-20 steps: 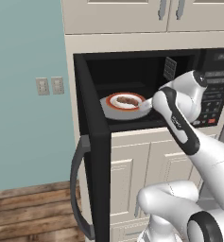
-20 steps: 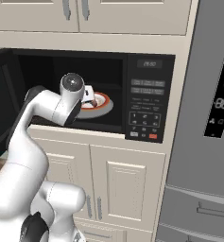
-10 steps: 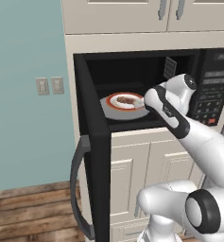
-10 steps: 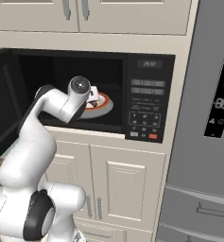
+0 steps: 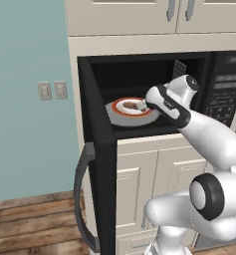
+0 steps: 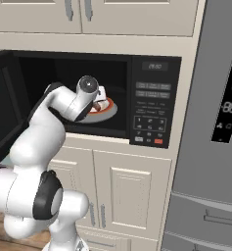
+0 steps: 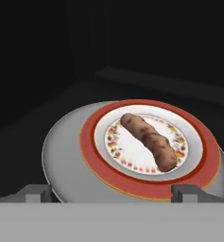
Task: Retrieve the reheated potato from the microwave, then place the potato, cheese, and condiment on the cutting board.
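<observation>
Inside the open microwave [image 5: 189, 64], the potato [image 7: 149, 140] is seen lying on a white red-rimmed plate [image 7: 198, 163] set on the grey turntable [image 7: 66, 156], while the gripper [image 7: 113, 193] is held just before it, jaws spread wide and gripping nothing.

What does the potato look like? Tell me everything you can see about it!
The potato is a long, lumpy brown thing, more like a sausage than a ball, with a bumpy skin. It lies flat and slanted on the white middle of a red-rimmed plate with little coloured dots around its inner ring. The plate sits on a grey round tray inside the dark microwave, whose door is open. Only the plate touches it; the open gripper is just short of it.
</observation>
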You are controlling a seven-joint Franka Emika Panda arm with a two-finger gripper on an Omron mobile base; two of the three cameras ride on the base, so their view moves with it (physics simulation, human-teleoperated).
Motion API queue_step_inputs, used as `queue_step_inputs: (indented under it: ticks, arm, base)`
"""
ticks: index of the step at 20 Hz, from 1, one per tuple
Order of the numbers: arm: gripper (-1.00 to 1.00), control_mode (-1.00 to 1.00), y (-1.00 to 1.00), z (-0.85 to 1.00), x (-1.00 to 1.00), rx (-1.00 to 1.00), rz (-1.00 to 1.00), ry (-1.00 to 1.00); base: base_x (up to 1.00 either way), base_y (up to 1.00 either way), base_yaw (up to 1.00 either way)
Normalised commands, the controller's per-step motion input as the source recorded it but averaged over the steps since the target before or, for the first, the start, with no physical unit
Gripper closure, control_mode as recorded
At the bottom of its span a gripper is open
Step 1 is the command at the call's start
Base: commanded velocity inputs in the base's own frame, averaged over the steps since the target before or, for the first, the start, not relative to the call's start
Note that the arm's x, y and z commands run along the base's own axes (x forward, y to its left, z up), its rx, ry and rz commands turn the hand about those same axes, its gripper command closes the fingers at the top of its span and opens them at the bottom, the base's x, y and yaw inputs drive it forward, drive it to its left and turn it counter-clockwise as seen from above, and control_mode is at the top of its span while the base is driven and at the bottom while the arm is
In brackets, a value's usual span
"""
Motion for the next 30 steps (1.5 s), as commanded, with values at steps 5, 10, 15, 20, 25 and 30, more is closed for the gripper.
queue_step_inputs:
  ticks: [5, 10, 15, 20, 25, 30]
  arm:
    - [-1.00, -1.00, -0.02, -0.17, 0.30, 0.00, 0.00, 0.00]
    - [-1.00, -1.00, 0.00, -0.14, 0.35, 0.00, 0.00, 0.00]
    - [-1.00, -1.00, -0.01, -0.09, 0.37, 0.00, 0.00, 0.01]
    - [-1.00, -1.00, -0.03, -0.12, 0.31, 0.00, 0.00, 0.06]
    - [-1.00, -1.00, 0.00, -0.11, 0.25, 0.00, 0.00, 0.05]
    - [-1.00, -1.00, 0.00, -0.14, 0.19, 0.00, 0.00, 0.00]
  base:
    - [0.00, 0.00, 0.00]
    - [0.00, 0.00, 0.00]
    - [0.00, 0.00, 0.00]
    - [0.00, 0.00, 0.00]
    - [0.00, 0.00, 0.00]
    - [0.00, 0.00, 0.00]
